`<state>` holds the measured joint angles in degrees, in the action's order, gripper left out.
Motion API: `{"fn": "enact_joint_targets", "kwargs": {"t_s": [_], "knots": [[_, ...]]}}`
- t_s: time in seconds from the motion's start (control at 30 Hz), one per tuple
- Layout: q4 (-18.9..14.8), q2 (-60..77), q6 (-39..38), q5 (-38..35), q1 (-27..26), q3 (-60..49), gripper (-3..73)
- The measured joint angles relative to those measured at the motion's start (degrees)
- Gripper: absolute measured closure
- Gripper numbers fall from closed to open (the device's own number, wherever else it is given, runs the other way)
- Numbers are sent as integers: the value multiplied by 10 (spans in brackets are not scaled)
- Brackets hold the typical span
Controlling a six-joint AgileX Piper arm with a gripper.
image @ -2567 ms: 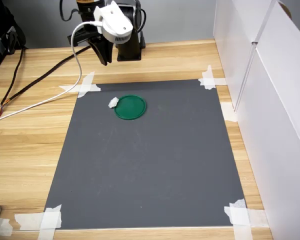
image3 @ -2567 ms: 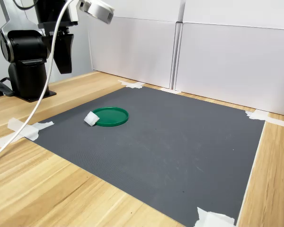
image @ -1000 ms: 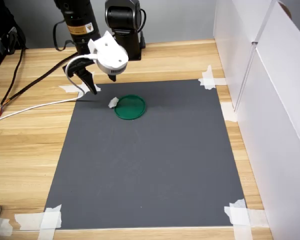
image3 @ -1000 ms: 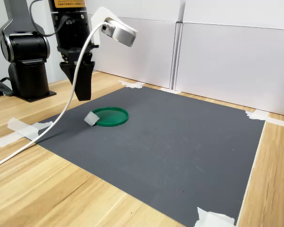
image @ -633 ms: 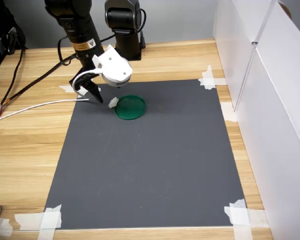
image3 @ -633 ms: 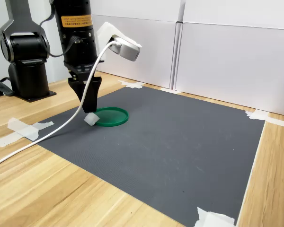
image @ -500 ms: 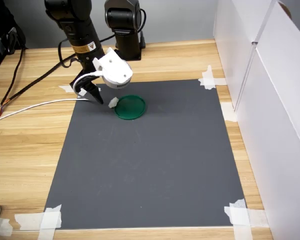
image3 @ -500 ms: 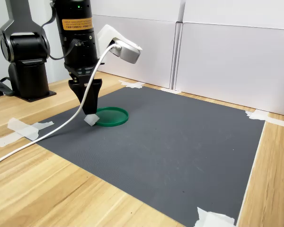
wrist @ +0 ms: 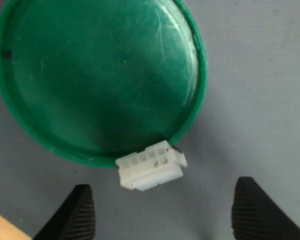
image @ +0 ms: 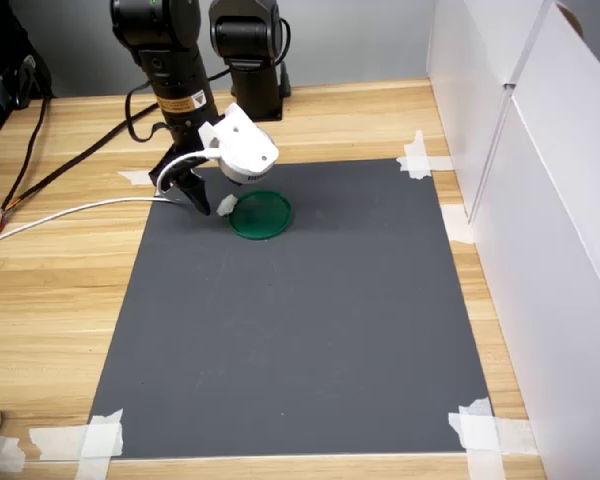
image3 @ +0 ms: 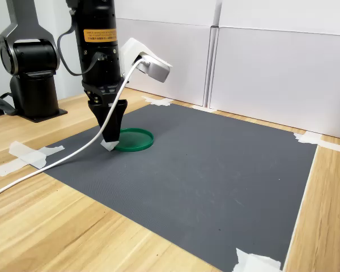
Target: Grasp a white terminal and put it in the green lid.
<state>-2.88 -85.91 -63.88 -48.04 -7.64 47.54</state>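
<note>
The gripper (wrist: pixel 160 212) hangs low over the dark grey mat (image: pixel 300 330), its two black ribbed fingertips (wrist: pixel 77 212) spread wide apart and holding nothing. In the wrist view the white terminal (wrist: pixel 150 166) sits out ahead of the gap between them, touching neither. It is a small blocky piece with a row of little cells on its top face, lying on the mat right up against the rim of the green lid (wrist: pixel 97 75) (one edge appears to overlap the rim slightly, though I can't tell if it rests on it).

The lid itself lies flat and holds nothing.

In the first exterior view the terminal (image: pixel 224 205) lies at the lid's (image: pixel 261 214) left edge, with the dark fingers (image: pixel 195 195) just to the left of it. In the second exterior view the fingers (image3: pixel 113 126) point straight down and cover most of the terminal (image3: pixel 107 145), which peeks out at the lid's (image3: pixel 132 139) left side. A white cable (image3: pixel 56 161) trails from the wrist camera (image3: pixel 149 62) down across the wooden table (image3: pixel 56 226).
</note>
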Motion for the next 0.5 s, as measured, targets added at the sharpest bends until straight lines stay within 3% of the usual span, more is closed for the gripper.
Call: {"fn": "enact_joint_targets", "kwargs": {"t_s": [0.5], "knots": [[11, -44, 2, 11, 0, 0, 47]]}}
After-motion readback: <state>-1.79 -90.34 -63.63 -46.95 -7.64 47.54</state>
